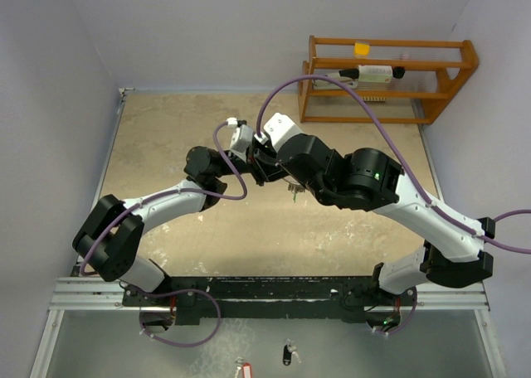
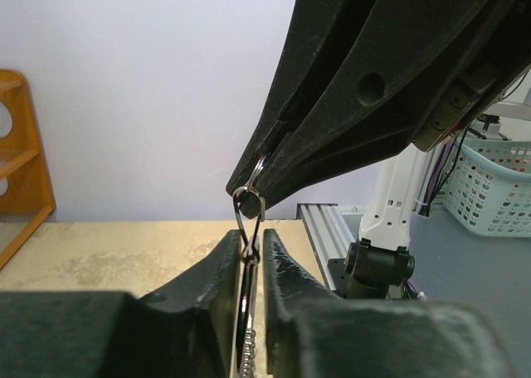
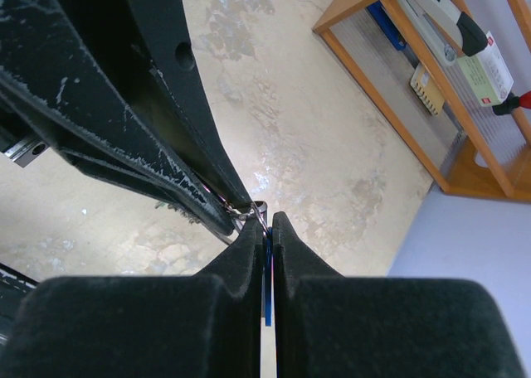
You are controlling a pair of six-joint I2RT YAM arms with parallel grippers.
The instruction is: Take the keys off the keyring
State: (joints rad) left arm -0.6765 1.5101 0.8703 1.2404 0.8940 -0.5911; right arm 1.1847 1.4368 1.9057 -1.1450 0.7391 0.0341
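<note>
The worktop (image 1: pixel 166 146) is walled on its left and far sides. A rack (image 1: pixel 386 79) fills the far right corner against the back wall. From the rack toward the near edge and toward the left wall the surface lies bare, so there is free room on every side of the spot where the arms meet, near-left of the rack over the middle of the worktop and raised off it.

The left claw (image 2: pixel 249 241) reaches in from the side away from the rack. It is closed to a thin slit, pinching the lower links of the keyring (image 2: pixel 248 208). The right claw (image 3: pixel 267 225) comes from the rack's side, pressed tight, with the edge of a blue key (image 3: pixel 267 291) between its fingers and a wire loop sticking out at its tip.

The keyring is stretched tip to tip, its long axis running straight from one claw to the other. The blue key lies edge-on along the right claw's fingers.

Furthest from the rack, beyond the near edge, lie a black-tagged key (image 1: pixel 288 353) and a red-tagged key (image 1: pixel 241 370).
</note>
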